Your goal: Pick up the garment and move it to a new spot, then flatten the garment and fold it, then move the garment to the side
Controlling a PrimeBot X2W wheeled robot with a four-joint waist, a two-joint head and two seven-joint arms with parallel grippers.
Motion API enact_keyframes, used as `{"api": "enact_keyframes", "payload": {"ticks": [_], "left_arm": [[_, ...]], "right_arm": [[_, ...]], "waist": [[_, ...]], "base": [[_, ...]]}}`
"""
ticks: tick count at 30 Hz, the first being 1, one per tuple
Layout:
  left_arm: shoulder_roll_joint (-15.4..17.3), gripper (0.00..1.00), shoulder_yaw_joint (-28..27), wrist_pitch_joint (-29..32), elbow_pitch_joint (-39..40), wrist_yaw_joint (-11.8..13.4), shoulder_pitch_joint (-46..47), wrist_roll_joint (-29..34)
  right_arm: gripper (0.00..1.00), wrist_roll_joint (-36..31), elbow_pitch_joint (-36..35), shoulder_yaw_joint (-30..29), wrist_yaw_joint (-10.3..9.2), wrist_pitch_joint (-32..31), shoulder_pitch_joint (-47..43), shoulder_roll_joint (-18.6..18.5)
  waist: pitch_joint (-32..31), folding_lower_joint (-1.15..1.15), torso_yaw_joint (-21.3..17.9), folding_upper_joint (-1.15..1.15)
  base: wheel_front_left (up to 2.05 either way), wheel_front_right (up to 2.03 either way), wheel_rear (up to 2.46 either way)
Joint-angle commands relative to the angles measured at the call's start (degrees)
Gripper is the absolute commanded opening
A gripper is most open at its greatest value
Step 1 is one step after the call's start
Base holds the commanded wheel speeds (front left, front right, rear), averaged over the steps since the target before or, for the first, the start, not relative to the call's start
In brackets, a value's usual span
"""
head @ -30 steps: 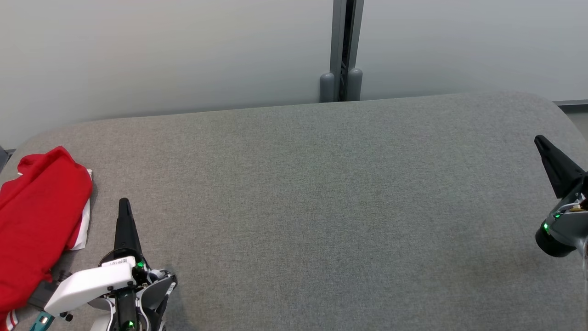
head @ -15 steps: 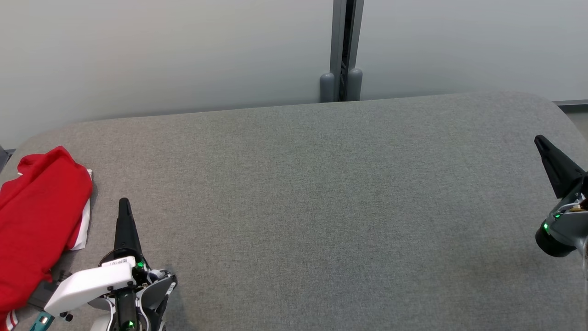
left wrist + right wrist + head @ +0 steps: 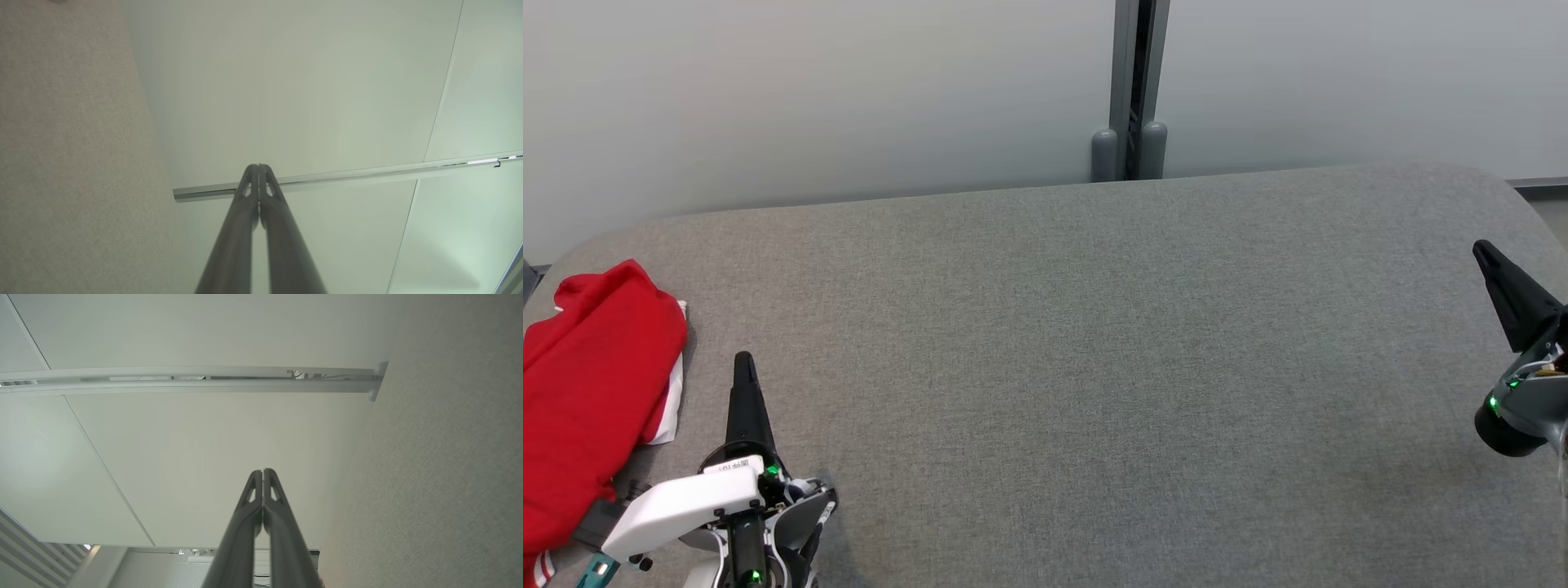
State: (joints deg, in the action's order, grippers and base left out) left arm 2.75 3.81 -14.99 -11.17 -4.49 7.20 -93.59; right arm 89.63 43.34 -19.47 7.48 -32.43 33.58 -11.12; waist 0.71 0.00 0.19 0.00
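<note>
Far left of the head frame you've got the red fabric garment with a white underlayer [image 3: 592, 392]. It lies heaped flat at the lower-left edge of the grey woven-cloth table [image 3: 1094, 367] and is partly cut off by the frame. It sits at the side, tho you can't judge from here whether the move-aside step is done or still to come.

Just right of it, near but not touching, your left gripper [image 3: 742, 361] points up-frame. The left wrist view shows its fingertips [image 3: 253, 173] pressed together on nothing.

Mid frame runs the table's cloth, w/ a grey metal post [image 3: 1131, 82] at top centre btwn pale wall panels [image 3: 809, 98].

At the right edge the right gripper [image 3: 1482, 249] angles up-left, well apart from the garment. Per its wrist view it's clenched and empty too.

Both look parked clear of the fabric, i.e. a rest pose.
</note>
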Motion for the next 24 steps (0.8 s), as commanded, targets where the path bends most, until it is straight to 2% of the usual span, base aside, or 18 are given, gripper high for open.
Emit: {"api": "enact_keyframes", "payload": {"ticks": [1,17,18,24], "left_arm": [[0.17,0.00,-0.08,-0.09,-0.02,-0.30,0.75,-0.27],[0.17,0.00,-0.08,-0.09,-0.02,-0.30,0.75,-0.27],[0.00,1.00,0.01,0.00,-0.15,0.01,-0.07,0.02],[-0.15,1.00,0.33,0.03,-0.94,-0.16,-0.10,0.36]], "right_arm": [[0.00,-0.14,-0.01,-0.01,0.02,-0.33,0.51,-0.14],[0.00,-0.14,-0.01,0.00,0.02,-0.33,0.51,-0.14],[1.00,-0.01,0.06,-0.02,0.01,0.07,-0.15,0.08],[1.00,-0.70,-1.40,0.55,0.00,2.28,-2.30,1.15]], "waist": [[0.00,0.00,0.00,0.00],[0.00,0.00,0.00,0.00],[0.00,0.00,0.00,0.00],[0.02,0.00,-0.01,0.00]], "base": [[0.00,0.00,0.00],[0.00,0.00,0.00],[0.00,0.00,0.00],[0.00,0.00,0.00]]}}
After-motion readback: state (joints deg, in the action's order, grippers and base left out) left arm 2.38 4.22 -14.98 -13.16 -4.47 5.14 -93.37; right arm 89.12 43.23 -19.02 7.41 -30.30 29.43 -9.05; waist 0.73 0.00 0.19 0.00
